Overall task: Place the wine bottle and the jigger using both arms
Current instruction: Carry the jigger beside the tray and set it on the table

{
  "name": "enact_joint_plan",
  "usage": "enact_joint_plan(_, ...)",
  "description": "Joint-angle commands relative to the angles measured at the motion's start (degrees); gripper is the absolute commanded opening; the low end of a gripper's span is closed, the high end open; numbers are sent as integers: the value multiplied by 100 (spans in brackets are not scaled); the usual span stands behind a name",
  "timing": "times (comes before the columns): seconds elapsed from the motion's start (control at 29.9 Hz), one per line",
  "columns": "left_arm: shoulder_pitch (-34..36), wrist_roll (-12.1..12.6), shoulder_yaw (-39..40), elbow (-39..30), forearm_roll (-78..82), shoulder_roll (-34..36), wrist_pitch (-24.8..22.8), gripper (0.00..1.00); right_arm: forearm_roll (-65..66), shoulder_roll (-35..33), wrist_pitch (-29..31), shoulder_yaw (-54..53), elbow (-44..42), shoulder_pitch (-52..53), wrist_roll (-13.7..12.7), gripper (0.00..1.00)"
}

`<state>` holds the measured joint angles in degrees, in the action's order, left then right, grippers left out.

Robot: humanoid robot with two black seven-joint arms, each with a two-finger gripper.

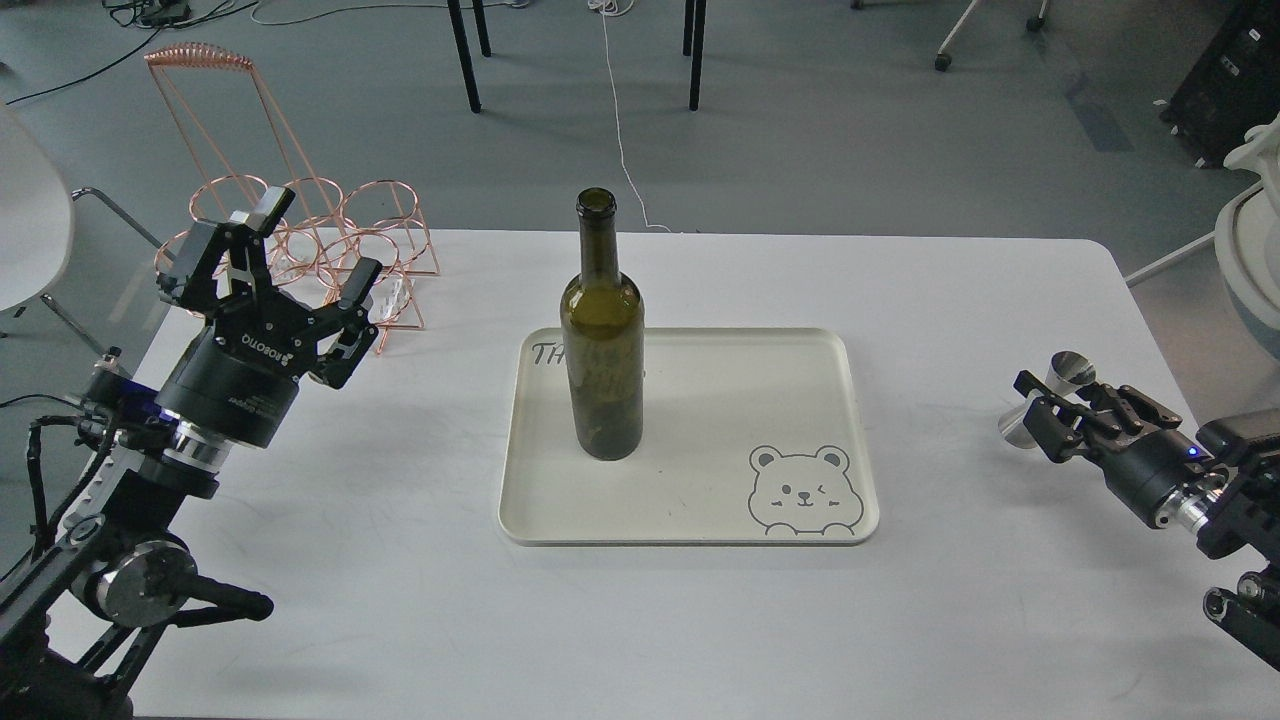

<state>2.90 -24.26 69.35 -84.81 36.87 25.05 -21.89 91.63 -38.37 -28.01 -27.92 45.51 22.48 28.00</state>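
The wine bottle stands upright on the left part of the cream tray, with nothing touching it. My left gripper is open and empty, raised over the table's left side, well left of the bottle. My right gripper is low over the table's right side, right of the tray, and is shut around the waist of the steel jigger. The jigger is upright, with its lower cone close to the tabletop; I cannot tell whether it touches.
A copper wire rack stands at the table's back left corner, just behind my left gripper. The tray has a bear drawing at its front right corner. The white table ends close behind my right arm.
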Motion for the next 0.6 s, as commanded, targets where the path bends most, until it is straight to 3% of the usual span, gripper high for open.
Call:
enact_joint_plan(0.0,0,0,0,0,4,0,-96,98,-5,-301,1,15,98,-77,0,95)
enact_joint_plan(0.3,0,0,0,0,4,17,-96,98,-416,-1708,1,577,1449,-630,0,96)
enact_joint_plan(0.57,27,-9,26,-35,293,88,-78,98,-3242,-2790,1,710,4243,-684,0,96)
